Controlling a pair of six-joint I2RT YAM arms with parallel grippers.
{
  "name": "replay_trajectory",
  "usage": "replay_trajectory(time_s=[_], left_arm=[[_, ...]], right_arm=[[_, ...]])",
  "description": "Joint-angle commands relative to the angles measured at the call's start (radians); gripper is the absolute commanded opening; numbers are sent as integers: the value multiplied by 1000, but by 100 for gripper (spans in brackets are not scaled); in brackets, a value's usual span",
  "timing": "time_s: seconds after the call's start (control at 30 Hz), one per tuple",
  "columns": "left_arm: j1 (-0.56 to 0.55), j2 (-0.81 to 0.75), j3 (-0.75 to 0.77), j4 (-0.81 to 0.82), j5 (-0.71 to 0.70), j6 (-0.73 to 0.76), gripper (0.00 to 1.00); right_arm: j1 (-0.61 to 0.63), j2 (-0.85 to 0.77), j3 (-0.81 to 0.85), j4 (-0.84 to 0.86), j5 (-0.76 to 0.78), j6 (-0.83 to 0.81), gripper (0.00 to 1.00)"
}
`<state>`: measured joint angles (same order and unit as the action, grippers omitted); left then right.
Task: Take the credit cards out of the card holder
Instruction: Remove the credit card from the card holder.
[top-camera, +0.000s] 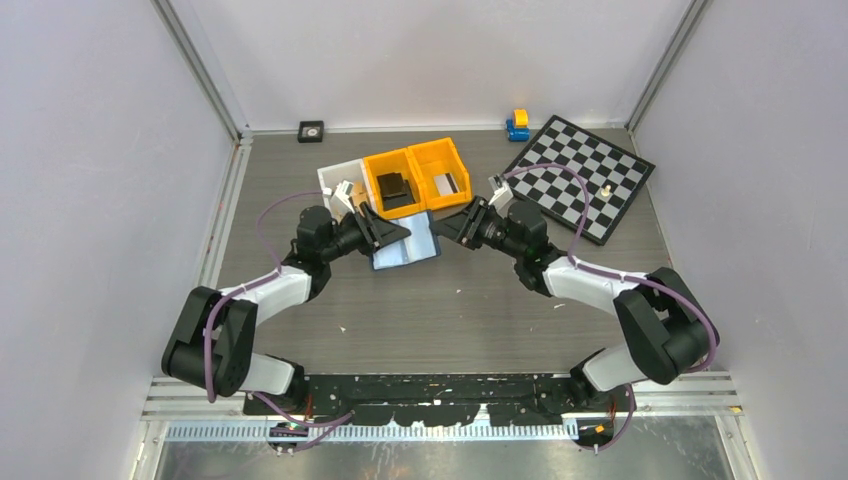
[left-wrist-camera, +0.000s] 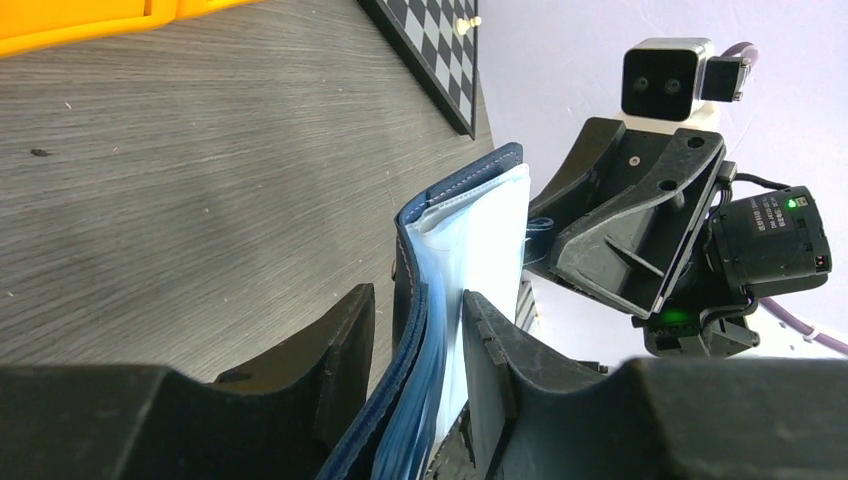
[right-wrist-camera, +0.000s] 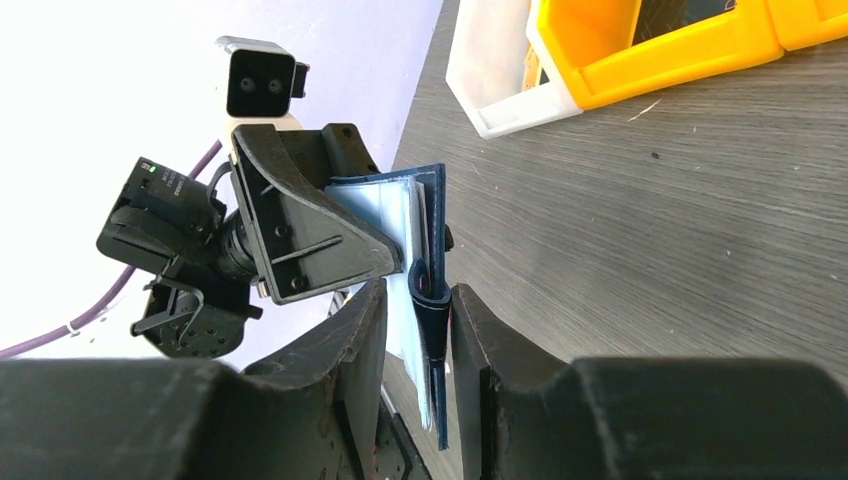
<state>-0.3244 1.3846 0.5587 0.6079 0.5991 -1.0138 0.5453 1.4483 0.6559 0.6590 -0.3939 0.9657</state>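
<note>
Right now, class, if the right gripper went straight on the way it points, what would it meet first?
The card holder, inside the right gripper itself; just behind it, probably the left gripper.

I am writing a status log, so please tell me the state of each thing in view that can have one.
left gripper: jaws shut on the card holder.
right gripper: jaws closing on the card holder.
card holder: open, held up between the two.
orange bins: open-topped, each with something inside.
chessboard: unfolded, lying flat.
</note>
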Motion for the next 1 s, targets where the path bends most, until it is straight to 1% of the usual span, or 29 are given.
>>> replay_trajectory(time_s=[0.0, 0.13, 0.23, 0.4, 0.5, 0.6, 0.63, 0.67, 0.73, 0.8, 0.83, 0.87, 0.93, 0.97], left_arm=[[14, -39, 18, 53, 25, -11, 9], [21, -42, 9, 95, 39, -33, 3], [21, -39, 9, 122, 54, -47, 2], [22, -33, 7, 159, 71, -71, 1], [23, -32, 6, 165, 74, -77, 1], [27, -33, 5, 162, 73, -75, 1], [29, -32, 8, 149, 69, -71, 3], [31, -35, 10, 122, 61, -64, 10], [34, -47, 26, 9, 25, -24, 29], [30, -73, 65, -188, -47, 68, 49], [22, -83, 80, -263, -86, 105, 56], [12, -88, 91, -304, -115, 129, 62], [-9, -90, 98, -315, -132, 142, 70], [-18, -89, 100, -314, -136, 144, 76]], right_arm=[[-5, 11, 3, 88, -26, 24, 33], [-5, 19, 11, 87, -40, 27, 31], [-6, 27, 21, 72, -45, 25, 30], [-5, 42, 42, 36, -53, 10, 27], [-5, 45, 43, 38, -60, 11, 14], [-6, 46, 45, 50, -74, 14, 3], [-6, 45, 45, 55, -79, 19, 1], [-6, 41, 44, 58, -81, 18, 1], [-5, 25, 40, 49, -66, 6, 1], [-5, 6, 35, 21, -47, -15, 0], [-5, -3, 37, 11, -43, -22, 1], [-3, -7, 37, 8, -40, -25, 0], [4, -11, 35, 5, -30, -34, 1], [10, -14, 34, 1, -21, -39, 0]])
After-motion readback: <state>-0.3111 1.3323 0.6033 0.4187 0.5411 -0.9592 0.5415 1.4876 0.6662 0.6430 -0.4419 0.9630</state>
